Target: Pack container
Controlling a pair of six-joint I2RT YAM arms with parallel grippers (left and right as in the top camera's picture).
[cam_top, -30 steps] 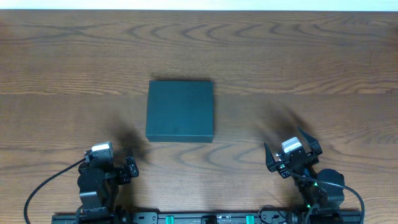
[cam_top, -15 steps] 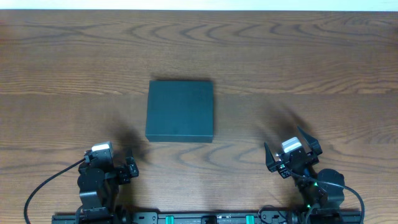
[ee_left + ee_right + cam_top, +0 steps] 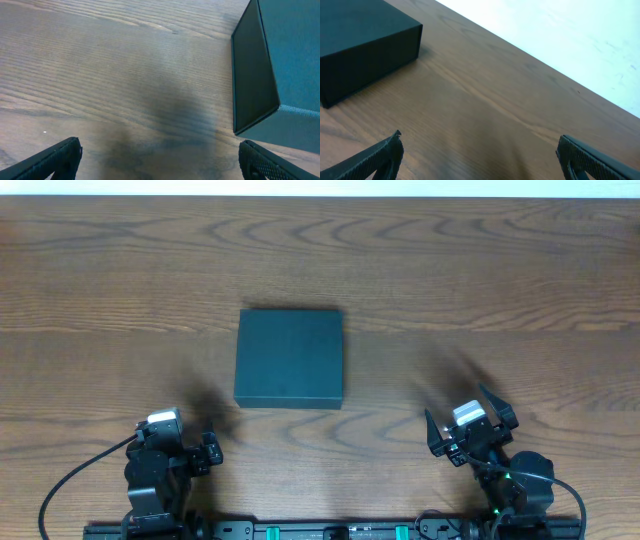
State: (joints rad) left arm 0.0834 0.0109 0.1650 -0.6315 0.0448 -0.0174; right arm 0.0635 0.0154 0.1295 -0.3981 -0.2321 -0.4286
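The container (image 3: 289,358), a dark teal-black matte box, lies shut in the middle of the wooden table. Its corner shows at the upper right of the left wrist view (image 3: 280,65) and at the upper left of the right wrist view (image 3: 360,50). My left gripper (image 3: 190,442) rests near the front edge, left of and below the box; its fingers are wide apart and empty in the left wrist view (image 3: 160,160). My right gripper (image 3: 468,420) rests near the front edge at the right, open and empty, as the right wrist view (image 3: 480,160) shows. No items for packing are in view.
The wooden table (image 3: 480,270) runs to a white strip along its far edge (image 3: 320,188). The arm bases and a mounting rail (image 3: 320,530) sit at the front edge.
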